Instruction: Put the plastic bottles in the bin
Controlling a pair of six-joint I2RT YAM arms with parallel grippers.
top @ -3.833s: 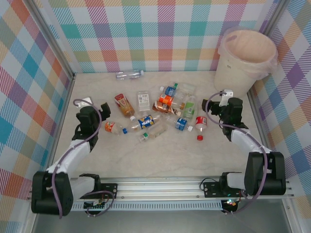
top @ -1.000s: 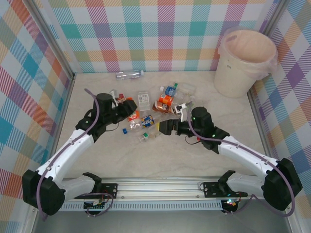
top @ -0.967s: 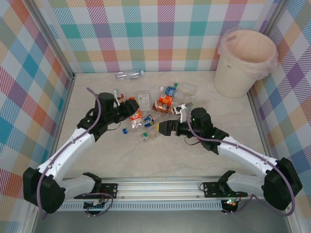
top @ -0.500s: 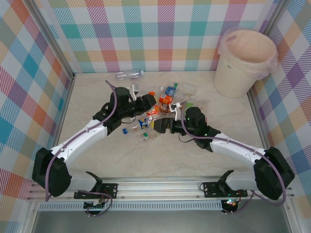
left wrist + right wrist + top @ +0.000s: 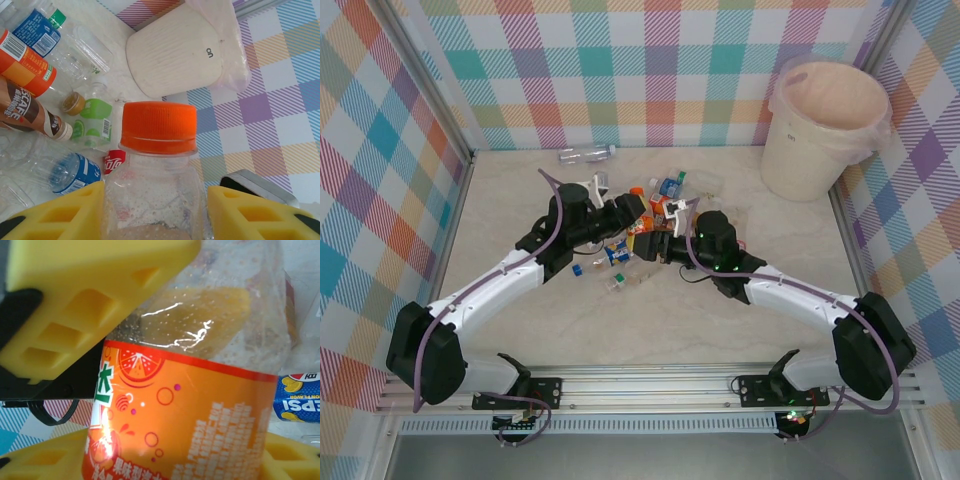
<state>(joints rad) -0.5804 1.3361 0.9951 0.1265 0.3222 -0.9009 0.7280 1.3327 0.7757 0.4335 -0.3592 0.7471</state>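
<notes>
- Left gripper (image 5: 155, 220) – yellow fingers (image 5: 60, 215) pressed on both sides of a clear orange-capped bottle (image 5: 159, 127), just under the shoulder.
- Right gripper (image 5: 180, 450) – pinching an orange-labelled bottle (image 5: 185, 425) across the label. A third yellow pad (image 5: 90, 290) sits on its clear upper part, so it is likely the other arm's finger and the same bottle; can't confirm.
- From above, both claws meet over the bottle pile (image 5: 665, 190) mid-table. One stray bottle (image 5: 585, 153) lies by the back wall.
- Bin (image 5: 810, 160) is in the far right corner, well apart from the pile.
- Handling, my read: looks near-empty, so light, with thin walls that dent under squeeze.
- The glossy label is probably slick.
- Best hold is the stiffer shoulder or neck, or mid-body with a gentle squeeze.
- Two claws on one bottle risks tugging, so one should let go.
</notes>
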